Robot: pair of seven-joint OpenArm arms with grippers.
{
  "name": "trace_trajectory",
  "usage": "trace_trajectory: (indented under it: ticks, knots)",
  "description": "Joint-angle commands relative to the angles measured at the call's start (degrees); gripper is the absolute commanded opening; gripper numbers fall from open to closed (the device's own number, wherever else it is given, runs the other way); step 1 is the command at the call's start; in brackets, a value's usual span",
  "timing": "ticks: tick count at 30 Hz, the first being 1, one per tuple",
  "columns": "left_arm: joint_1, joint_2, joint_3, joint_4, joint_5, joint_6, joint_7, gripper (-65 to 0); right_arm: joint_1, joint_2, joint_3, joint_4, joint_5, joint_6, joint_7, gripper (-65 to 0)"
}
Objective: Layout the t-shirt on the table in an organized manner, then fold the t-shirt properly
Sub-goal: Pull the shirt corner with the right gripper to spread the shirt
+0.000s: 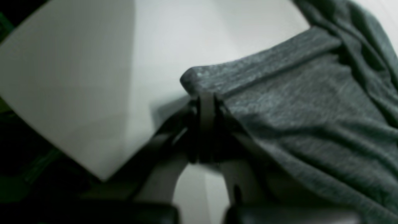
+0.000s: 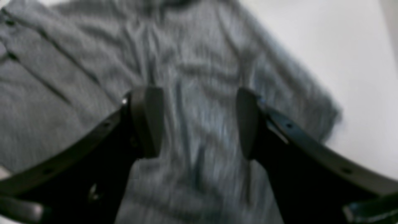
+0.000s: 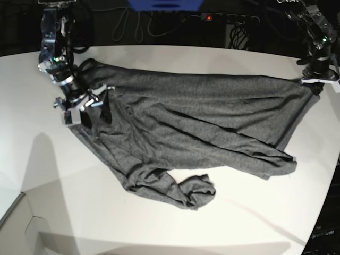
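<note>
Left wrist view: my left gripper (image 1: 205, 102) is pinched tight on a hemmed corner of the shirt (image 1: 304, 102), which runs off to the right over the white table (image 1: 155, 40). The table's edge cuts diagonally at the left, with dark floor beyond, so I judge I should pull along the hem, not toward that drop.

Right wrist view: my right gripper (image 2: 199, 124) hangs with its jaws wide apart over wrinkled cloth (image 2: 192, 77), holding nothing. The view is blurred; I cannot tell whether the pads touch the fabric. Bare table shows at the right.

Base view: the shirt (image 3: 191, 122) lies spread but creased across the middle of the table (image 3: 159, 223), one sleeve bunched at the near side. The left gripper (image 3: 319, 81) sits at the far right corner, close to the table's edge; the right gripper (image 3: 87, 106) is over the left end. To flatten it well, I would grip at the left and tension both ends evenly. There is plenty of room on the near side.
</note>
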Motion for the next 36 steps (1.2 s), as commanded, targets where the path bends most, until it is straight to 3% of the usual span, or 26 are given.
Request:
trace_trajectory:
  ticks: [1, 8, 13, 22, 26, 31, 36]
  knots:
    - [0.2, -0.9, -0.6, 0.9, -0.7, -0.2, -1.5, -65.0, 1.5, 1.4, 0.2, 0.6, 0.8, 0.2, 1.6, -27.7]
    - [1.7, -1.3, -1.6, 0.9, -0.7, -0.2, -1.5, -65.0, 15.5, 3.2, 0.2, -14.1, 0.8, 0.2, -3.5, -28.2]
    - [2.5, -1.3, -1.6, 0.9, -0.7, -0.2, -1.7, -65.0, 21.3, 3.4, 0.2, -23.5, 0.8, 0.2, -3.5, -33.6]
    - [2.5, -1.0, -1.7, 0.9, -0.7, -0.2, -1.7, -65.0, 25.0, 5.8, -0.1, -32.0, 0.7, 0.2, -3.5, -28.5]
    - [2.5, -1.0, -1.7, 0.9, -0.7, -0.2, -1.7, -65.0, 27.5, 6.0, -0.2, -35.6, 0.7, 0.2, -3.5, -38.5]
    - [4.1, -0.9, -1.7, 0.8, -0.7, -0.2, -1.7, -65.0, 32.4, 7.1, -0.1, -41.9, 0.7, 0.0, -3.4, -65.0]
    - [5.2, -0.1, -1.7, 0.8, -2.1, -0.2, -1.8, -65.0, 36.9, 8.7, 0.2, -46.4, 0.7, -0.2, -3.3, -65.0]
